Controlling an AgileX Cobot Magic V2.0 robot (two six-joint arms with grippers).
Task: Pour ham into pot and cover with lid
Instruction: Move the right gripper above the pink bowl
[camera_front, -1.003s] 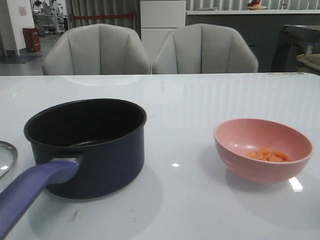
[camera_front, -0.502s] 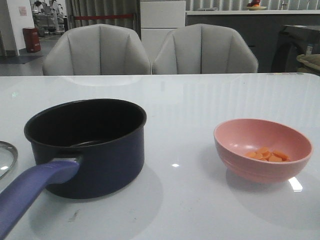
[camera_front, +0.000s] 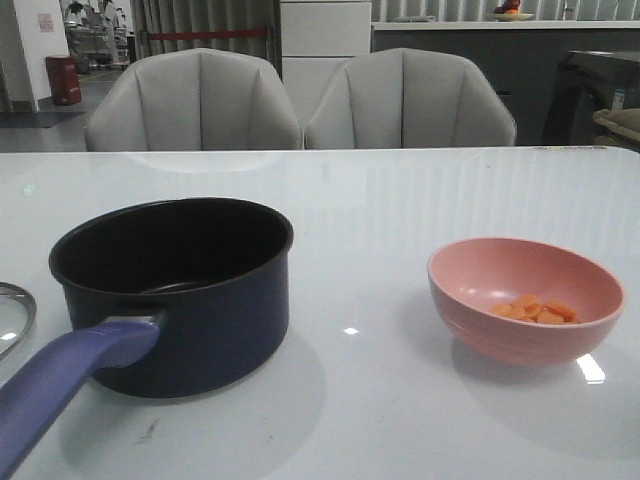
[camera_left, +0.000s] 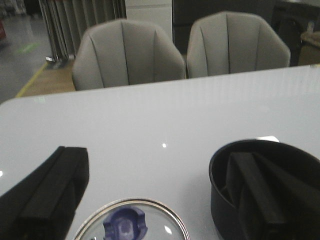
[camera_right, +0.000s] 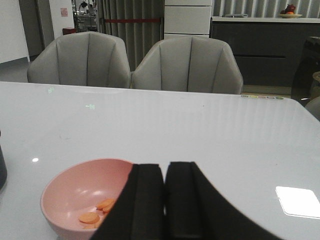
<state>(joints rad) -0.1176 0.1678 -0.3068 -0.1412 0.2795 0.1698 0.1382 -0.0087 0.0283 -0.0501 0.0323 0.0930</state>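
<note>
The dark navy pot (camera_front: 175, 300) stands on the left of the table, its blue-purple handle (camera_front: 65, 385) pointing toward the front. Orange ham slices (camera_front: 535, 308) lie in a pink bowl (camera_front: 470, 285) on the right. Only the steel rim of the lid (camera_front: 14, 318) shows at the far left edge. In the left wrist view my left gripper (camera_left: 156, 155) is open above the table, the glass lid (camera_left: 167, 222) with its blue knob (camera_left: 125, 226) lying between the fingers, the pot (camera_left: 220, 170) behind one finger. My right gripper (camera_right: 165, 169) is shut on nothing, beside the bowl (camera_right: 70, 190) and ham (camera_right: 90, 217).
The white glossy table (camera_front: 400, 200) runs back to two grey chairs (camera_front: 195, 100) at its far edge. Neither arm appears in the front view.
</note>
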